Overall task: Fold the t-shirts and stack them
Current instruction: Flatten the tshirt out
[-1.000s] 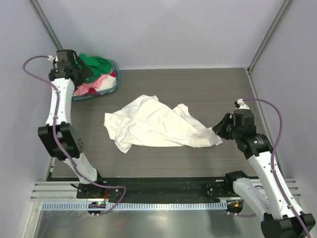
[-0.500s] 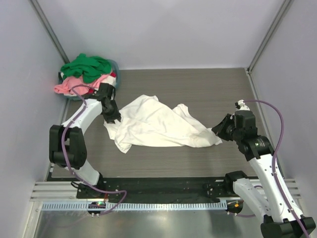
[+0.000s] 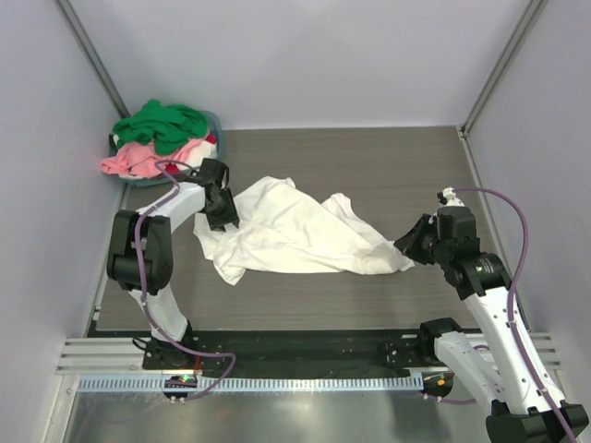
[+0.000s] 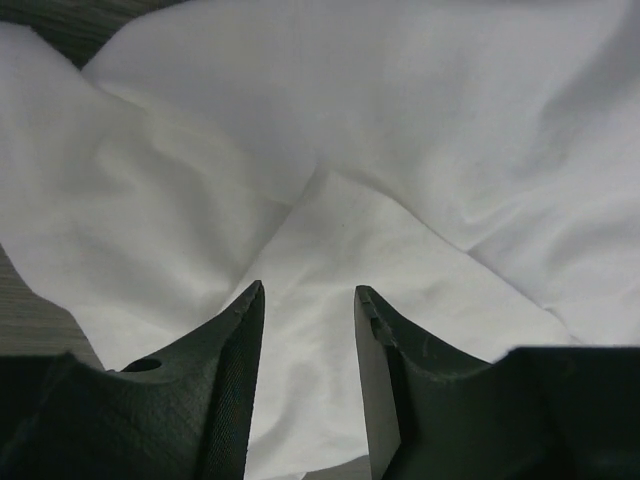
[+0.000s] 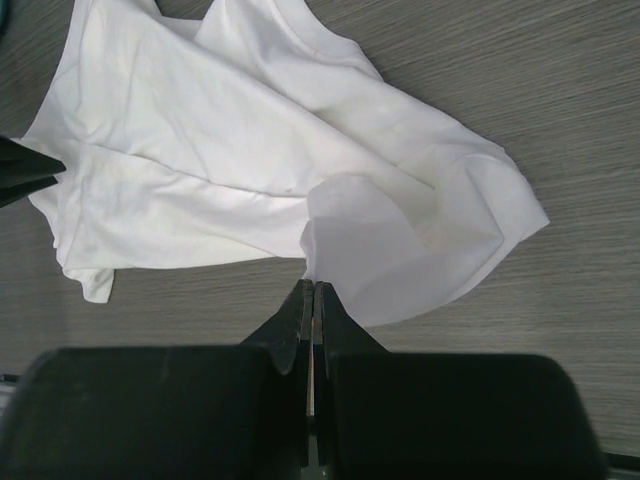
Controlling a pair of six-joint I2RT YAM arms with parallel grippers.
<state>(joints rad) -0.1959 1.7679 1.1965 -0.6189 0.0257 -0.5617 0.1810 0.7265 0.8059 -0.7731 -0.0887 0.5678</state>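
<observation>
My right jaws pinch the 3 o'clock hem of the white t-shirt, crumpled mid-desk, while my left jaws hang spread over its 9 o'clock edge, presumably for stretching it flat.

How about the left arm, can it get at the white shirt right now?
Probably yes: the left gripper hangs open just over the white shirt at its left edge, with cloth right below its fingers and nothing lying between.
</observation>
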